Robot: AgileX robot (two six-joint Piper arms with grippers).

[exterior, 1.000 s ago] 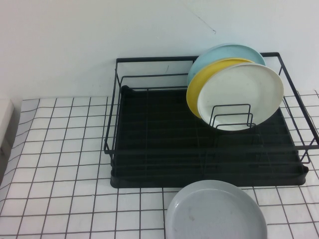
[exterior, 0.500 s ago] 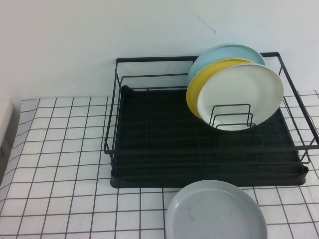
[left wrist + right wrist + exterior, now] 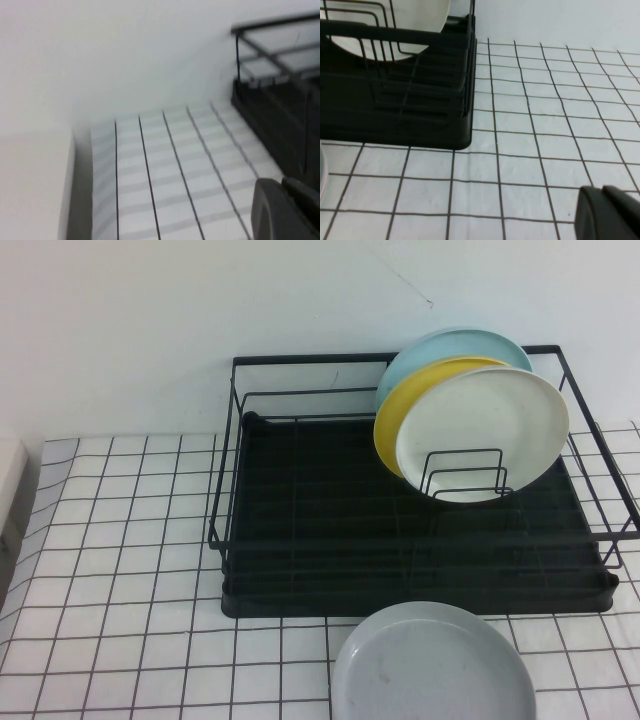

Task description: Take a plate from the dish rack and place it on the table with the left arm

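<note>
The off-white plate (image 3: 485, 432) stands upright at the front of a stack in the right back part of the black wire dish rack (image 3: 330, 530). Its lower part also shows in the right wrist view (image 3: 420, 20). Neither arm shows in the high view. My left gripper (image 3: 282, 182) is shut and empty, low over the checked table (image 3: 120, 540), to the left of the rack's end (image 3: 270, 115). My right gripper (image 3: 602, 191) is shut and empty, low over the cloth to the right of the rack's corner (image 3: 420, 110).
A yellow plate (image 3: 393, 418) and a light blue plate (image 3: 440, 345) stand behind the off-white one. A pale grey plate (image 3: 432, 665) lies on the table in front of the rack. A white block (image 3: 10, 490) sits at the table's left edge. A white wall is behind.
</note>
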